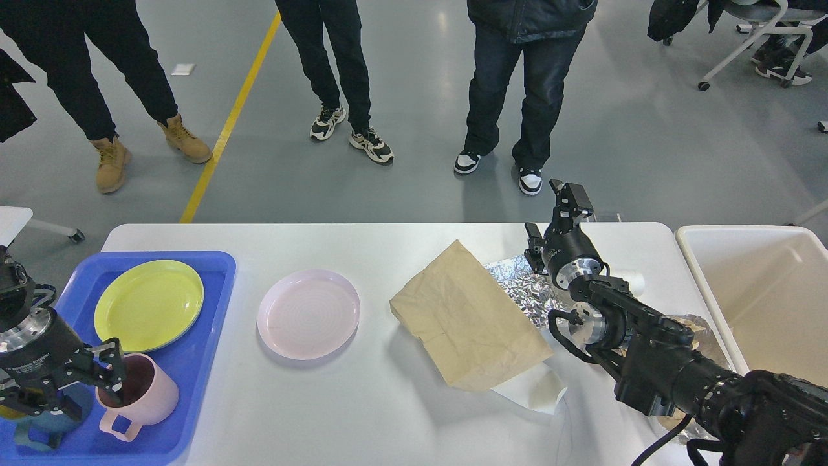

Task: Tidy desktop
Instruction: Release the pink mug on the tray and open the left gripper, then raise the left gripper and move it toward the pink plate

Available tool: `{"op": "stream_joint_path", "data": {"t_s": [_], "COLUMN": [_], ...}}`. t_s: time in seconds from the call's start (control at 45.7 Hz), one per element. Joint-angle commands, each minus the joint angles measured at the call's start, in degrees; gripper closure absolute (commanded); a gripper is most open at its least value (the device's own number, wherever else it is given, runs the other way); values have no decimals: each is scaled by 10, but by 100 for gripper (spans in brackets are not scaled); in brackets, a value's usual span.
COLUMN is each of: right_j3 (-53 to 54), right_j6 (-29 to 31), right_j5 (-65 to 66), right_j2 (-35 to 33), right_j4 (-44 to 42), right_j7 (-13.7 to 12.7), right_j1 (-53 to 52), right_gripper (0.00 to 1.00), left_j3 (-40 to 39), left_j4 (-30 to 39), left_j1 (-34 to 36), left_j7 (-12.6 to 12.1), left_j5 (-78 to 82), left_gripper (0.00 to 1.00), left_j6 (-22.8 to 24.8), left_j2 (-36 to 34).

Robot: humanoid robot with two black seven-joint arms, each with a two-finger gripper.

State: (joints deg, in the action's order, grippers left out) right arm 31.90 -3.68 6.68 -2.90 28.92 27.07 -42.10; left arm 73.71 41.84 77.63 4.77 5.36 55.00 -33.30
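Observation:
The white desktop [362, 414] holds a pink plate [308, 314], a brown paper bag [467, 318], crumpled foil [525, 285] and a white paper scrap [537, 390]. A blue tray [194, 349] on its left end carries a yellow plate [149, 304], a pink mug [143, 396] and a blue mug [40, 421]. My left gripper [90, 378] is open at the pink mug's rim, and the mug stands upright in the tray. My right gripper [554, 215] is open and empty, raised over the far table edge behind the foil.
A deep cream-white bin [763, 298] stands off the table's right end. A white paper cup [632, 279] and more crumpled wrap [704, 327] lie partly hidden behind my right arm. Three people stand beyond the far edge.

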Motion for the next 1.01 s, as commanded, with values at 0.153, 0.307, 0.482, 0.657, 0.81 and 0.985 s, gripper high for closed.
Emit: {"op": "stream_joint_path", "data": {"t_s": [0.153,0.307,0.482,0.657,0.81,0.985], "right_j3": [0,0,0,0,0,0], "right_j6": [0,0,0,0,0,0], "right_j5": [0,0,0,0,0,0], "right_j2": [0,0,0,0,0,0], "right_j4": [0,0,0,0,0,0], "right_j7": [0,0,0,0,0,0], "right_j1": [0,0,0,0,0,0], "right_gripper": [0,0,0,0,0,0], "left_j3": [117,127,134,141,141,134], "left_j4": [0,-2,-2,-2,-2,-2], "left_j1": [138,216,307,362,359,328], "left_j7": [9,9,9,9,9,7], "left_j5": [-11,-11,-11,-11,-11,-13], "left_gripper": [7,7,7,7,7,7], "left_j6": [0,0,0,0,0,0], "left_j2": [53,118,184,224,236,242]}}
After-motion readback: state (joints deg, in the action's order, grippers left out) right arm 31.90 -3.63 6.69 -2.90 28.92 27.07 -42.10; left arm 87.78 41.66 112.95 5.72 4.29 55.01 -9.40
